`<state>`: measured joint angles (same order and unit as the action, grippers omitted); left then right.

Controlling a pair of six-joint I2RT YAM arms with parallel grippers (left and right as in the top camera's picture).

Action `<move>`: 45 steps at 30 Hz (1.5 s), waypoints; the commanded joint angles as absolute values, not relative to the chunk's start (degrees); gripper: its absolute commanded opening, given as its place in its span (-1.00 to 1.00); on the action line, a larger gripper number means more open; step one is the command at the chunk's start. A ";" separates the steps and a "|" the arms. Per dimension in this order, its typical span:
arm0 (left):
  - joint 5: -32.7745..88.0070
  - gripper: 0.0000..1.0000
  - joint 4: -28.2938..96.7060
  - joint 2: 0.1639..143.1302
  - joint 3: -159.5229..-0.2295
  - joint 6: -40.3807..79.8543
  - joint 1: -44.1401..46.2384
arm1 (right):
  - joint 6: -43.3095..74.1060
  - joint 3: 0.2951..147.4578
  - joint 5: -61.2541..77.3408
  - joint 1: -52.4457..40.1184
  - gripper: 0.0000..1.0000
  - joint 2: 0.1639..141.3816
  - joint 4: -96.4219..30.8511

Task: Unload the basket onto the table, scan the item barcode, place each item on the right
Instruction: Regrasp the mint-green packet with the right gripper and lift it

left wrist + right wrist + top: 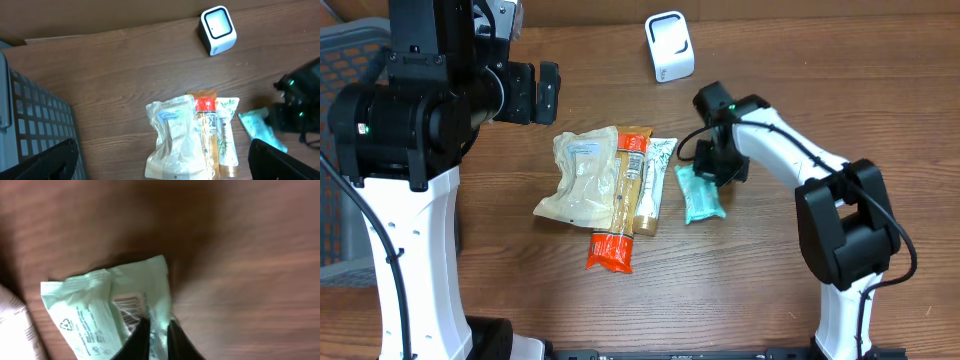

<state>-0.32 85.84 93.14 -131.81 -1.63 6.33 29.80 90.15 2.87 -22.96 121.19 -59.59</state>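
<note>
A mint-green packet lies on the wooden table to the right of a small pile of goods. Its printed face shows in the right wrist view, with a barcode near my fingers. My right gripper is pinched on the packet's right edge, a strip of film between the two black fingers. The white scanner stands at the table's far side. My left gripper hangs open, high over the table at the left, holding nothing.
The pile holds a clear crinkled bag, a long orange packet and a white pouch with green leaves. A grey mesh basket stands at the left edge.
</note>
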 commanded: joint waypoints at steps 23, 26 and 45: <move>-0.82 0.99 85.86 93.49 -131.94 -1.26 6.39 | 14.94 88.31 16.40 -28.93 -0.44 121.67 -66.35; -0.82 0.99 85.86 93.49 -131.94 -1.26 6.39 | 14.94 88.31 13.15 -26.61 -0.45 121.62 -67.22; -0.82 0.99 85.86 93.49 -131.94 -1.26 6.39 | 3.60 92.86 21.17 -9.02 -0.30 116.81 -67.70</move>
<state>-0.32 85.84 93.14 -131.81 -1.63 6.33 7.68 89.95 14.83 -11.09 121.54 -67.81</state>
